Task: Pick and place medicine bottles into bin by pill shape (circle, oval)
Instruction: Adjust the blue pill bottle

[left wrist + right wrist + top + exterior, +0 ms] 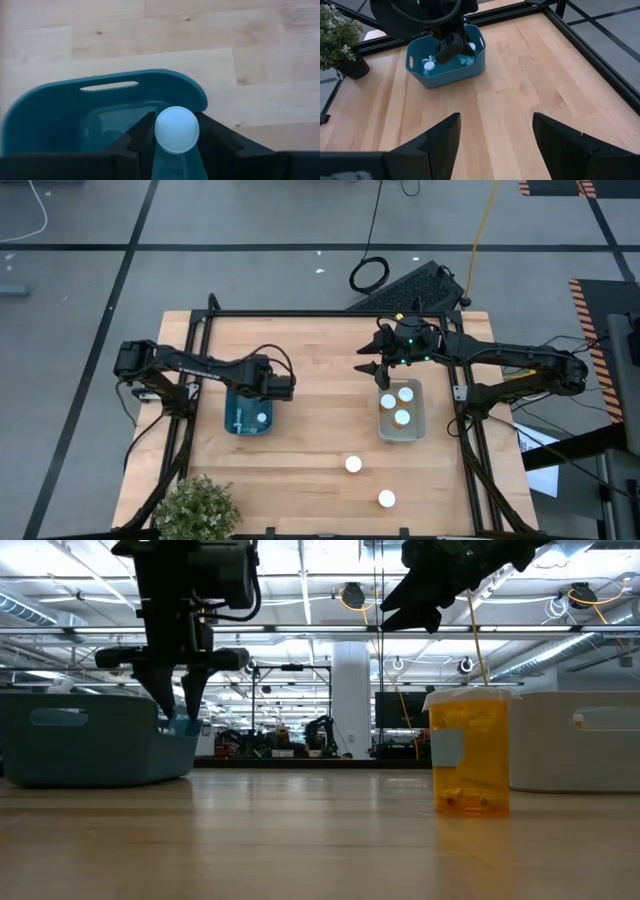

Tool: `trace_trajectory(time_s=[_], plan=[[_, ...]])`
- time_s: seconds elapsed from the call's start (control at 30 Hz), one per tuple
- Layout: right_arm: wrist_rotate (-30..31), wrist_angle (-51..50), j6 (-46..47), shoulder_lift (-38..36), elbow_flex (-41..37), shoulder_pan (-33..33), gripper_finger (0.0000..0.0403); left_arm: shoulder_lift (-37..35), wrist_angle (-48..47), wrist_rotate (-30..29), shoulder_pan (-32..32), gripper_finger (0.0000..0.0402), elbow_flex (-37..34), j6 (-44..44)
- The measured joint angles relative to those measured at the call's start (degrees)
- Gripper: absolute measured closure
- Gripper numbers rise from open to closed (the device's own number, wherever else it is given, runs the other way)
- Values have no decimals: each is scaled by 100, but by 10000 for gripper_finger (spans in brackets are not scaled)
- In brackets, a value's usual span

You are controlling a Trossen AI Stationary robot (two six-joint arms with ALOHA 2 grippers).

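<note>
My left gripper (262,387) hangs over the teal bin (247,418) at the table's left, shut on a medicine bottle (176,131) with a white cap and a pale blue body. More white-capped bottles (427,65) lie inside this bin. My right gripper (378,366) is open with nothing between its fingers, raised above the far left corner of the clear bin (418,427), which holds three bottles (402,417). Two bottles (353,464) (386,499) stand upright on the wood near the front edge; in the low view one shows as amber (470,752). My left gripper pinches the bottle between its two fingers (142,137), which sit on opposite sides at the white cap (176,129). The fingers point down from above. The bottle is lifted clear of the table, its lower part (184,725) just inside the teal bin's rim.
A potted plant (200,505) stands at the front left corner. A black frame (320,313) runs round the table's edges. Bare wood (320,410) lies between the two bins.
</note>
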Motion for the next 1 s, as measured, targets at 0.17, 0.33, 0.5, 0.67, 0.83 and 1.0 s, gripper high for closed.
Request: trace_trajectory(time_s=[0.17, 0.33, 0.5, 0.67, 0.83, 1.0], plan=[[0, 0, -2, 0, 4, 0, 163, 0, 345, -13, 0, 273, -241, -10], [0, 0, 3, 0, 4, -2, 163, 0, 502, -23, 0, 273, -387, -3], [0, 4, 13, 0, 4, -2, 163, 0, 489, -24, 0, 273, -423, 27], [0, 48, 13, 0, 4, 0, 163, 0, 493, -24, 0, 273, -423, 96], [0, 85, 13, 0, 4, -2, 163, 0, 496, -24, 0, 273, -423, 243], [0, 85, 13, 0, 4, -2, 163, 0, 495, 13, 0, 273, -423, 241]])
